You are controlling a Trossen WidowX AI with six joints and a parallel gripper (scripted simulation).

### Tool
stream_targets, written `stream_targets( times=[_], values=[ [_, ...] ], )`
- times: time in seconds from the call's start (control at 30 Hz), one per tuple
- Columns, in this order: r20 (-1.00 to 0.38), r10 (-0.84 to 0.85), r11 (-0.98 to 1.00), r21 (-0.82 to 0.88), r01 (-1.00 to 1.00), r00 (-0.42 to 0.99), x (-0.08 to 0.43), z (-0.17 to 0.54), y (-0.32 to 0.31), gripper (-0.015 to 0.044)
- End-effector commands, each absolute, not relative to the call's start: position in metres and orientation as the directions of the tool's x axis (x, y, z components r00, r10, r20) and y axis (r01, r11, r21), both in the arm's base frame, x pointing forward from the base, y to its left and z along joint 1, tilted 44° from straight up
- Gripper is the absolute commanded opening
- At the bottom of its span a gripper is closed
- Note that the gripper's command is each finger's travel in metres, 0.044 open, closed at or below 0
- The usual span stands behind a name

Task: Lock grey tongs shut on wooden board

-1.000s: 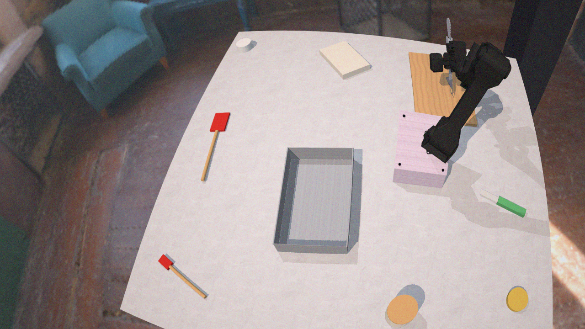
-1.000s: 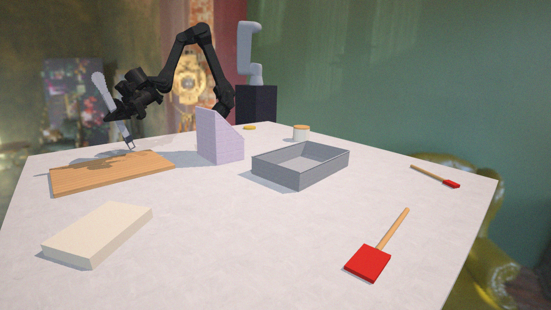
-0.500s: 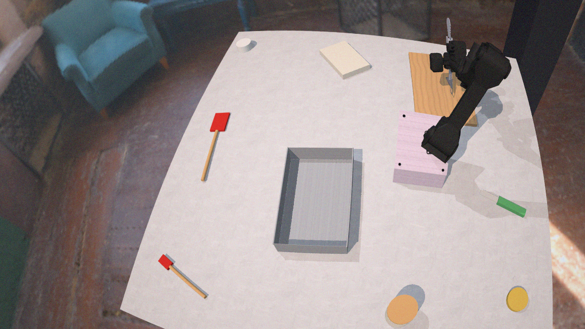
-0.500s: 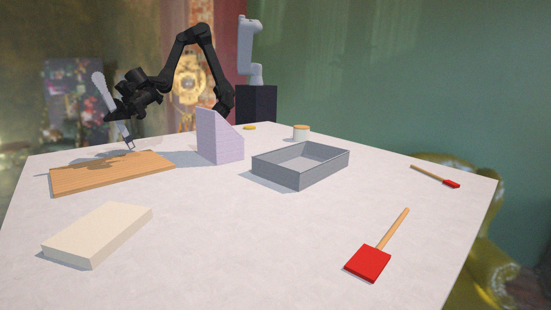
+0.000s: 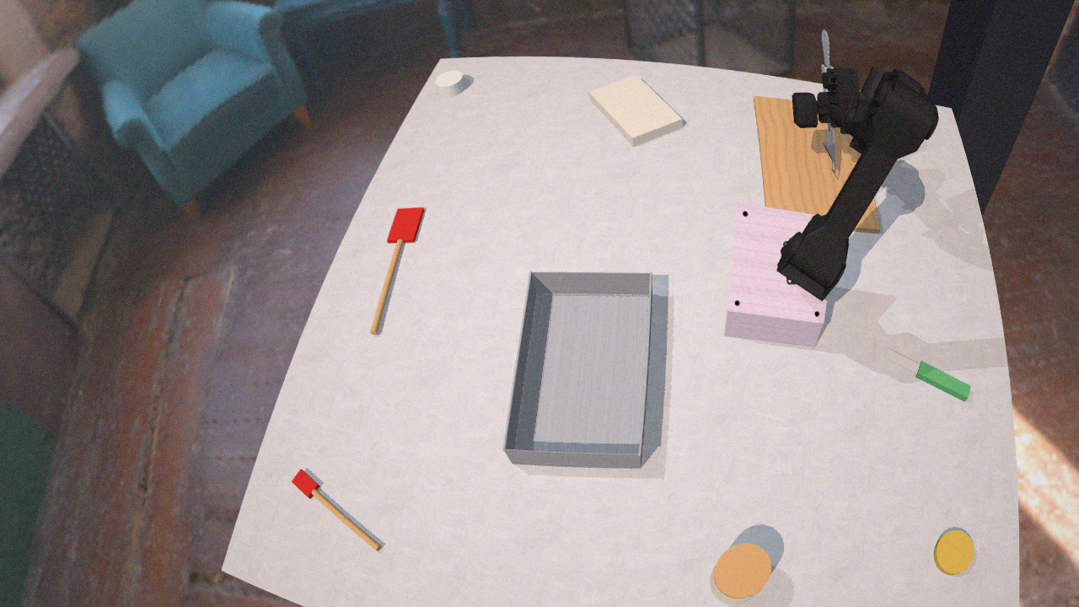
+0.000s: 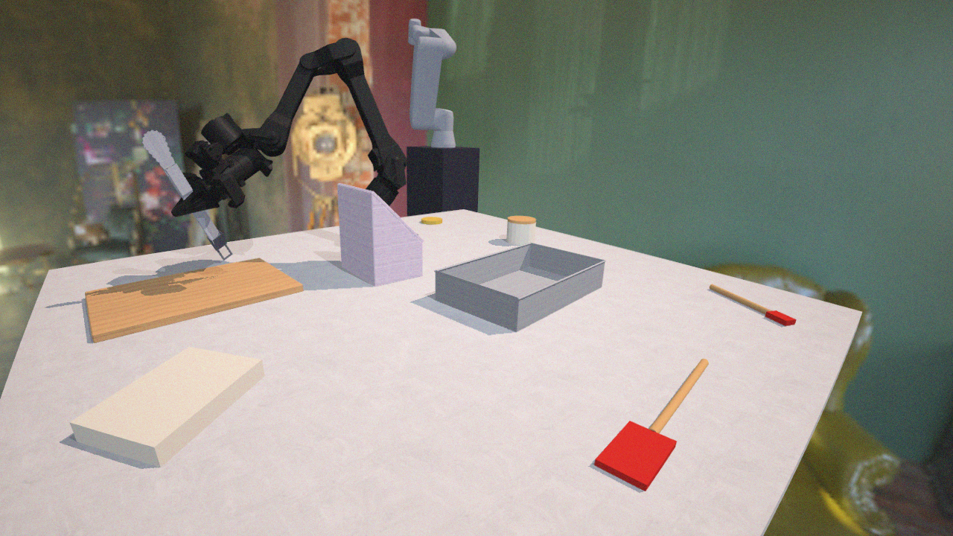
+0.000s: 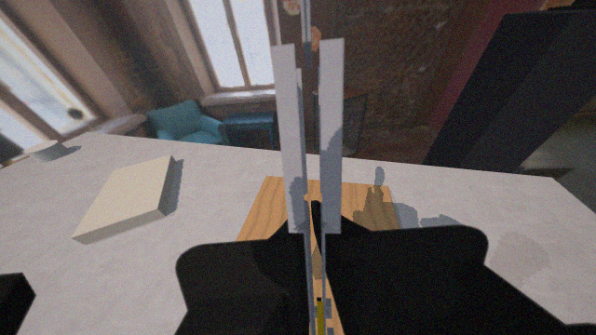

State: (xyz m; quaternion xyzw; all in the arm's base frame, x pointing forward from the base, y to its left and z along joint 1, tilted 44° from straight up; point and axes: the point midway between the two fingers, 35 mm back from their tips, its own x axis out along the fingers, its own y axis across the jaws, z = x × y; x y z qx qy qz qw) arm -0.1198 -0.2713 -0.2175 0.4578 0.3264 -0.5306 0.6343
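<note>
The grey tongs [image 5: 825, 49] [image 6: 174, 179] [image 7: 331, 140] are held in the air, steeply tilted, scalloped tips up and the hinge end with its wire ring down. My gripper [image 6: 184, 202] [image 7: 309, 207] is shut on the tongs partway along their arms. The arms are close together, with a narrow gap between them in the wrist view. A small yellow piece [image 7: 320, 316] shows between them near the hinge. The ring end is above the wooden board [image 5: 784, 166] [image 6: 253, 276] [image 7: 261, 214], not touching it. The roasting tin [image 5: 591, 456] [image 6: 476, 299] has nothing in it. Whether the lock is engaged cannot be told.
A pink sloped block [image 5: 770, 260] [image 6: 383, 246] stands beside the board, below my arm. A cream slab [image 5: 635, 108] [image 6: 166, 393] [image 7: 130, 197] lies on the board's other side. Two red-headed spatulas, a green-handled tool [image 5: 942, 381], a lidded jar [image 6: 520, 231] and a yellow disc [image 5: 954, 550] lie farther off.
</note>
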Motion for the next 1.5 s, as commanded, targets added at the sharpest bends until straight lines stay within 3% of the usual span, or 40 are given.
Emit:
stream_targets(
  times=[0.0, 0.7, 1.47],
  values=[
    [-0.915, -0.332, 0.012, 0.240, 0.971, 0.230, -0.122, -0.225, -0.278, -0.0150],
    [-0.964, -0.020, -0.026, 0.264, 0.964, 0.264, -0.122, -0.254, -0.291, -0.0150],
    [-0.912, 0.334, -0.025, 0.245, 0.969, 0.239, -0.118, -0.251, -0.298, -0.0150]
  ],
)
